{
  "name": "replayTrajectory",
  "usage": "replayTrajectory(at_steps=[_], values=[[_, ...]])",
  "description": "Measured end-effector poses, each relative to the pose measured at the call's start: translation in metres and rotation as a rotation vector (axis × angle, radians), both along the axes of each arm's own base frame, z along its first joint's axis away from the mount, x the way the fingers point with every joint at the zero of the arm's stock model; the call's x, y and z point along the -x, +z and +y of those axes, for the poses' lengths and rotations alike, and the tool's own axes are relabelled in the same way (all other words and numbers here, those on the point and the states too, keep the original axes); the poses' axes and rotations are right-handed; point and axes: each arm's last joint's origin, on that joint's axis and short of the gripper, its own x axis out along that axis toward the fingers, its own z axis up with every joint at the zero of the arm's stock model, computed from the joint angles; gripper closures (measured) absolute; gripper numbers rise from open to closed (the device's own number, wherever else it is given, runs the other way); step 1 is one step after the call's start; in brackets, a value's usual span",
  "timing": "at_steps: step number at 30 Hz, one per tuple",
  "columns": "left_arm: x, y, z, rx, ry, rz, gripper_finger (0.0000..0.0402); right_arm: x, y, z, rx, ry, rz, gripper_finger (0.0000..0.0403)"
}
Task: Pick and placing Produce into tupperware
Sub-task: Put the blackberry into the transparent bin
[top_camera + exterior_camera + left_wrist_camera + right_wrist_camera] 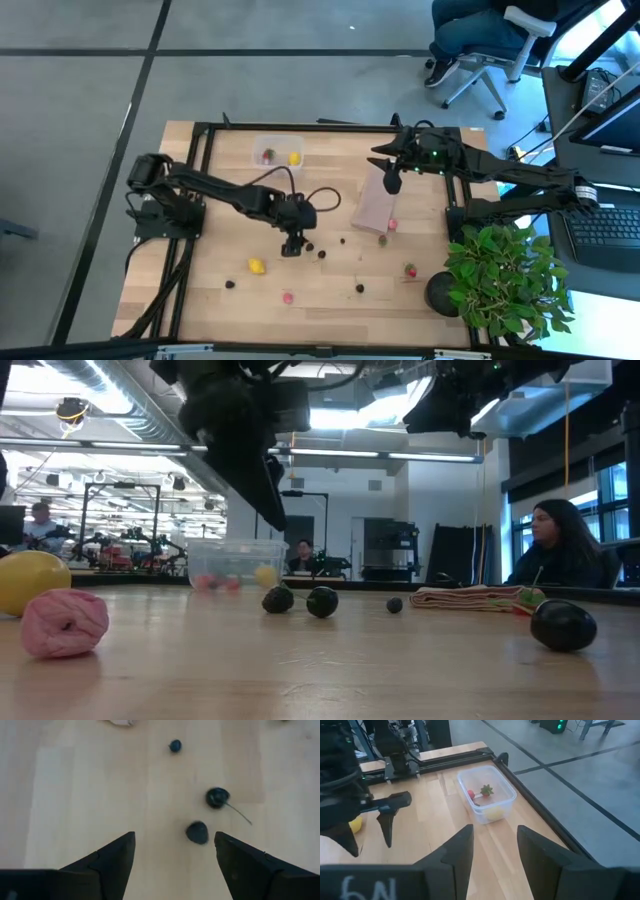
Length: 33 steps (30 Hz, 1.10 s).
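The clear tupperware (278, 150) stands near the table's far edge and holds a red piece, a yellow piece and a green-topped one (487, 792). Produce lies loose on the wood: dark berries (309, 245) (322, 253) (343, 240), a yellow lemon (257, 266), a pink piece (288, 297) and a red strawberry (410, 270). My left gripper (293, 243) hangs open above the table, beside the nearest dark berry (197, 832), which lies ahead between its fingers. My right gripper (392, 180) is open in the air over the folded pinkish cloth, facing the tub.
A folded pinkish cloth lies right of centre, with a red piece (392, 224) and a green one (382, 239) at its near end. A potted plant (500, 275) fills the near right corner. Black frame rails edge the table. People sit beyond it.
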Motion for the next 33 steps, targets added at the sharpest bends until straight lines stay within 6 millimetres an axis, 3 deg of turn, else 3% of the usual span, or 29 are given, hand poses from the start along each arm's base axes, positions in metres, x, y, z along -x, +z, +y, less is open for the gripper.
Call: replayTrajectory(at_steps=[5,12,21,33], values=[[0.001,-0.001,-0.017,-0.017,-0.011,-0.013,0.0145,-0.005,-0.007,-0.003,-0.032,-0.014,0.029,0.0248],[0.001,-0.003,-0.023,0.070,0.197,-0.027,0.0153,-0.009,-0.013,-0.004,-0.055,-0.020,0.056,0.0248],[-0.008,-0.039,-0.034,0.034,0.230,0.051,0.0162,-0.009,-0.013,-0.004,-0.038,-0.013,0.060,0.0248],[-0.018,-0.061,-0.037,0.032,0.232,0.048,0.0187,-0.009,-0.013,-0.004,-0.060,-0.023,0.051,0.0248]])
